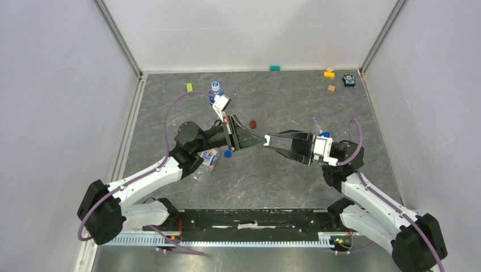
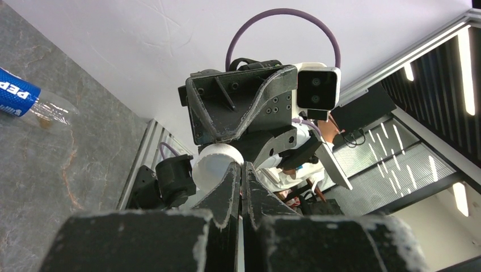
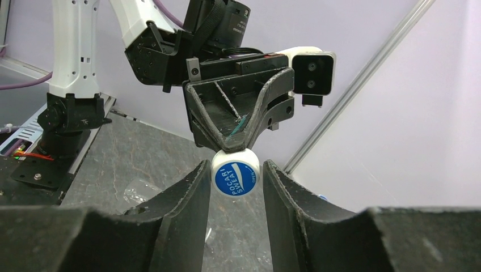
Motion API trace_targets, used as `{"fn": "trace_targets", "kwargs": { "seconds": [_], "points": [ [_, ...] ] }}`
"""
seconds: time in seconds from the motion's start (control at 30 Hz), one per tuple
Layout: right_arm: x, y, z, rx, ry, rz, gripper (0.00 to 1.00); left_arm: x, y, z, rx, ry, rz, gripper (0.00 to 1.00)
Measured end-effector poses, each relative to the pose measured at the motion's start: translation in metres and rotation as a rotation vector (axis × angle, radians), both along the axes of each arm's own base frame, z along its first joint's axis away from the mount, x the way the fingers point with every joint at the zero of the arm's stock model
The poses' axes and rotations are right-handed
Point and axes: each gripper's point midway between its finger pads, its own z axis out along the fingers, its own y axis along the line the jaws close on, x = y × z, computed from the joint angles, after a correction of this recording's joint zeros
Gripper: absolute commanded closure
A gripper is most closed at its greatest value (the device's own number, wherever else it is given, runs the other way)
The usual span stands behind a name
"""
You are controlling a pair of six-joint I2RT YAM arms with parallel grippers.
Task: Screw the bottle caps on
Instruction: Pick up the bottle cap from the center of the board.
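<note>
White cap (image 3: 235, 177), blue printed top, is held aloft. Blue cap (image 1: 227, 153) is seen on bench (image 1: 295, 96) by lying bottle (image 1: 208, 159); another bottle (image 1: 215, 89) stands upright behind; third bottle (image 1: 317, 124) possibly lying.

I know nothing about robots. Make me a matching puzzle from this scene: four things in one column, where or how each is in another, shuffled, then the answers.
1. left hand
2. right hand
3. solid blue cap
4. green block

A. far left of the table
B. close beside the left arm
C. pinching the white cap
D. fingers apart, either side of that cap

Pairs: 1-C, 2-D, 3-B, 4-A
</note>
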Motion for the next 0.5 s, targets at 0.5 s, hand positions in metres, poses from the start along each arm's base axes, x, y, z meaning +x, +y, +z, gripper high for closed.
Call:
{"fn": "trace_targets", "kwargs": {
  "seconds": [0.5],
  "points": [
    [0.0036,0.0019,-0.0081,-0.025,0.022,-0.004,0.57,-0.0028,-0.0003,0.0012,0.0,0.001,-0.006,0.98]
  ]
}}
